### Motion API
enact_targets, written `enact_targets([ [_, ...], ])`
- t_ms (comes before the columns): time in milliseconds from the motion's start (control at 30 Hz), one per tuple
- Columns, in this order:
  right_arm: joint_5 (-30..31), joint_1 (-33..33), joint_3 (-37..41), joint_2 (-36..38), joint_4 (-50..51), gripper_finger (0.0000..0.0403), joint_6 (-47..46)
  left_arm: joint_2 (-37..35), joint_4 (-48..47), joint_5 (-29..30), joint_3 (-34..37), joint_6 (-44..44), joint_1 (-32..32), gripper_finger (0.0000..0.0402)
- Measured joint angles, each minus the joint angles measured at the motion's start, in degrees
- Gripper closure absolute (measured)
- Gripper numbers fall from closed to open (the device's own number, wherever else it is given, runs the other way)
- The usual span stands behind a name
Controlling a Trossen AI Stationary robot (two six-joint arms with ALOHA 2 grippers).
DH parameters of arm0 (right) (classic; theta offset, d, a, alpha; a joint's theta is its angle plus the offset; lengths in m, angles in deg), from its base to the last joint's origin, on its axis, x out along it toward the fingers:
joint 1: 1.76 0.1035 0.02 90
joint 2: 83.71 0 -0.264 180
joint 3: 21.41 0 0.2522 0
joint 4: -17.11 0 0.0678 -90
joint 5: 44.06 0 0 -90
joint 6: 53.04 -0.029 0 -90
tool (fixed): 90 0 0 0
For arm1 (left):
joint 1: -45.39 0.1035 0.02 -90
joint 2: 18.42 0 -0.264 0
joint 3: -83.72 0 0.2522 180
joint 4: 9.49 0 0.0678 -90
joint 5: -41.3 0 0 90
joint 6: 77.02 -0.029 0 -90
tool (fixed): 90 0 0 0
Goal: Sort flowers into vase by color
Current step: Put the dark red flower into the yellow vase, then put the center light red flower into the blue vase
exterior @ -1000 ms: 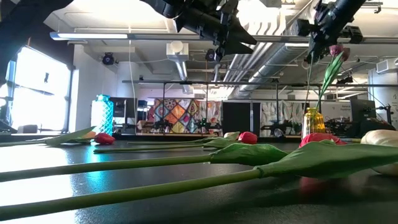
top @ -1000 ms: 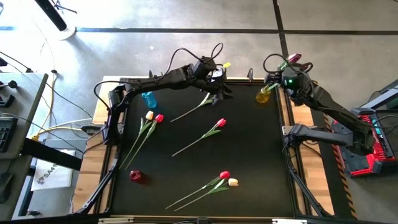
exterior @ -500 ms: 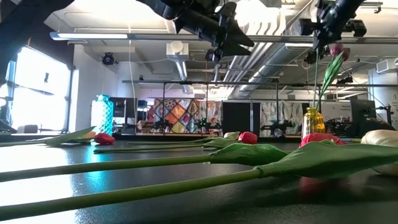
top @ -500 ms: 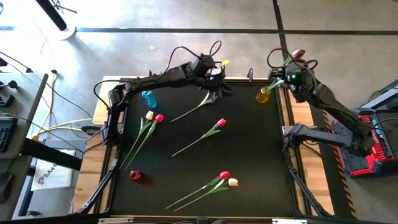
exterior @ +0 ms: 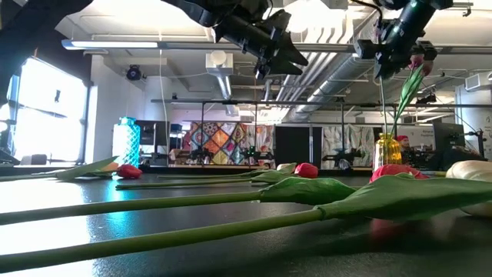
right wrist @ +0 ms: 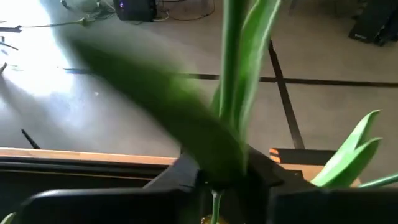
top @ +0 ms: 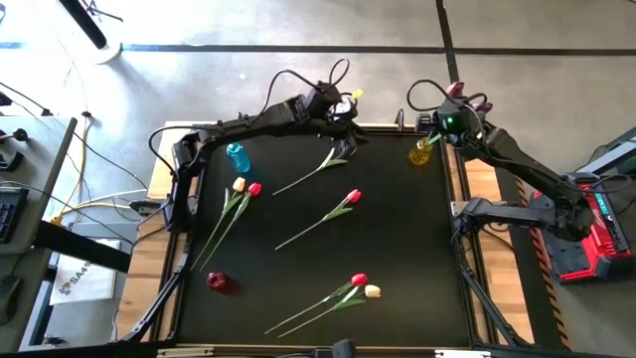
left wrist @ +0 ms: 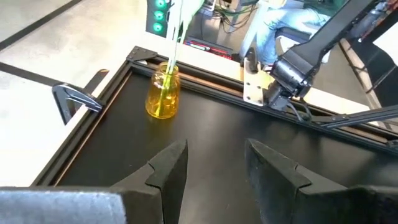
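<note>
My right gripper hangs above the yellow vase at the table's far right corner, shut on a pink tulip whose stem runs down into that vase. My left gripper is open and empty, raised over the far edge near a tulip that lies flat. Also lying flat on the table are a red tulip, a cream and red pair and a red and cream pair. My right gripper pinches the pink tulip's green stem between its two fingers, which lie across it. The tulip stands nearly upright, with head and leaves above the fingers. Its lower stem reaches down into the yellow vase.
A blue vase stands near the far left corner and a small red vase near the left edge, closer to me. A raised black rim runs round the table. Cables loop behind the far edge. A person sits beyond the table.
My right gripper has swayed over the yellow vase with the pink tulip and ended a little toward the table's left. The stem's lower end has stayed in the vase. My left gripper has drawn back slightly toward the far edge, staying open.
</note>
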Motion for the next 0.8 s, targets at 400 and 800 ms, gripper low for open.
enact_targets([
  [400, 2.3, -0.6, -3.8, 1.9, 0.9, 0.0225, -2.4, 0.0, -0.2, 0.0, 0.0, -1.4, 1.1, 0.0252],
  [800, -21.6, -0.6, -15.4, 4.9, 3.5, 0.0224, -2.3, 0.0, -0.5, -0.2, 0.0, -7.7, 1.4, 0.0252],
])
